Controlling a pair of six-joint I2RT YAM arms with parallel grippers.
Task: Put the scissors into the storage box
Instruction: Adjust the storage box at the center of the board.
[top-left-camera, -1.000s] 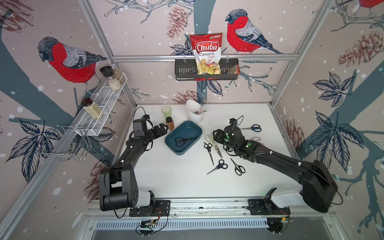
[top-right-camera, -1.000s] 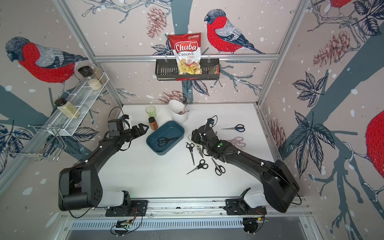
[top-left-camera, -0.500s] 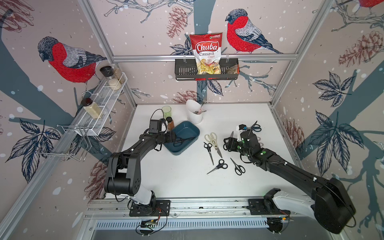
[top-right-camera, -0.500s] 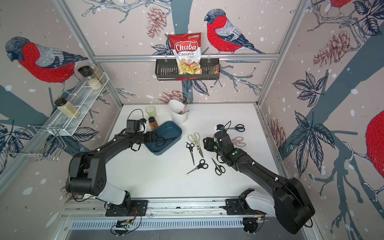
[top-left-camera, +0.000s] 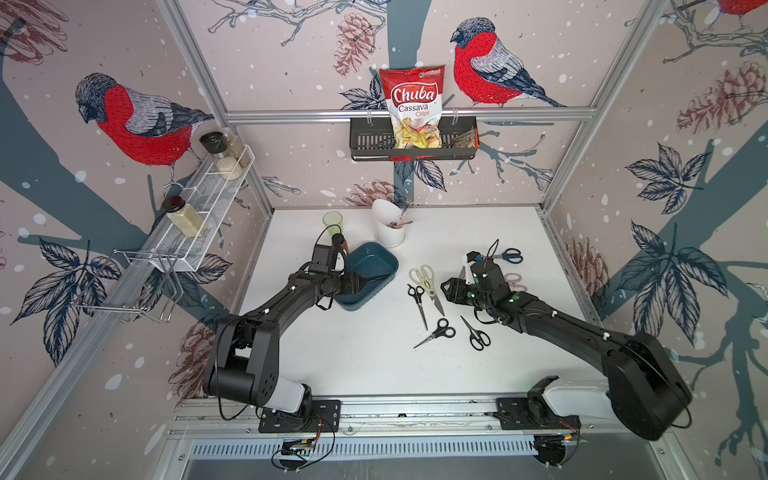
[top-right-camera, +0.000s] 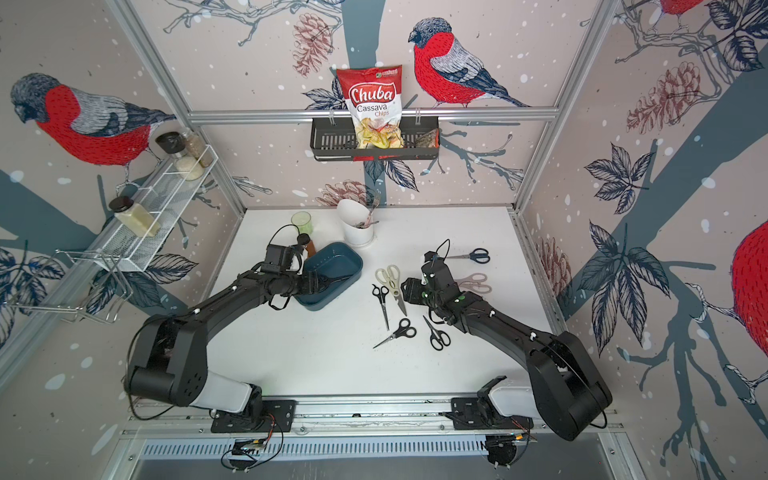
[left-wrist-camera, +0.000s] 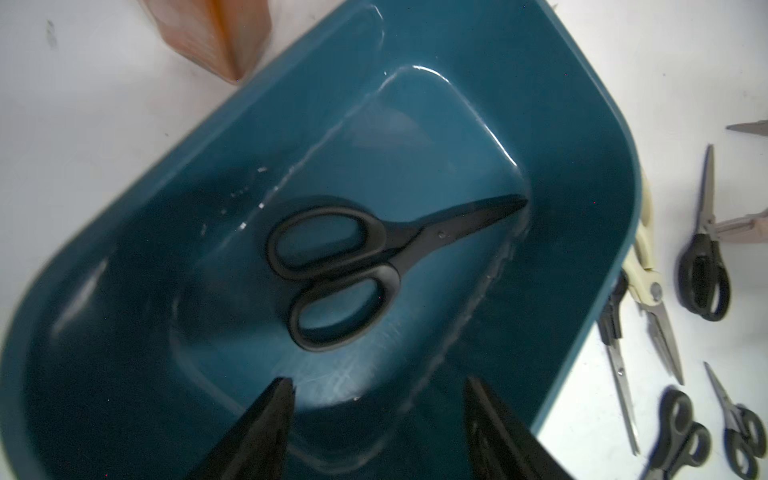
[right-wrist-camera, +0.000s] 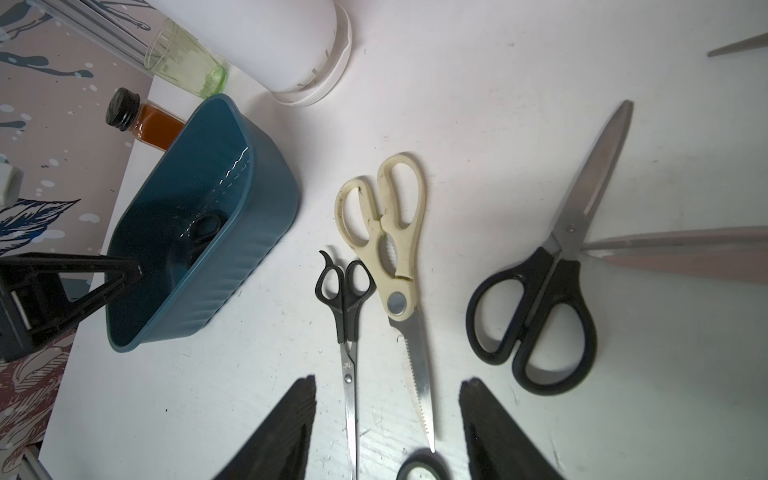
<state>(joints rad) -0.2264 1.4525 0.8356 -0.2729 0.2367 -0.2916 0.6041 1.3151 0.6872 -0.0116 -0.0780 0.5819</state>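
The box (top-left-camera: 388, 270) is sitting on the bench (top-left-camera: 365, 361), a little left of the middle. One black pair (left-wrist-camera: 365, 257) is already lying flat on its floor. The left arm (top-left-camera: 286, 297) is reaching over the near end of the box. The left jaws are hanging apart above that pair, holding nothing.

The other scissors are lying out on the bench, to the right of the box. The right arm (top-left-camera: 561, 326) is hovering over them, and the right jaws are apart and empty too. Two blades are showing between them. One belongs to a thin black pair (right-wrist-camera: 344, 307) and one to the cream shears (right-wrist-camera: 399, 270). They are lying so close together that I cannot tell if they are touching.

I am guessing the step now is picking up one of these two. The jaws should be coming down on one pair only. The cream shears look easier, being thick in the middle. The thin pair on their left should be kept outside the jaws. Pinching across the round screw part looks safer than the pointy end. The blades are lying flat, so the tips should be going right down to the bench.

The left arm should be backing off the box first, so the arms are not bumping. Then the shears should be going in along the box's long way, let go low.
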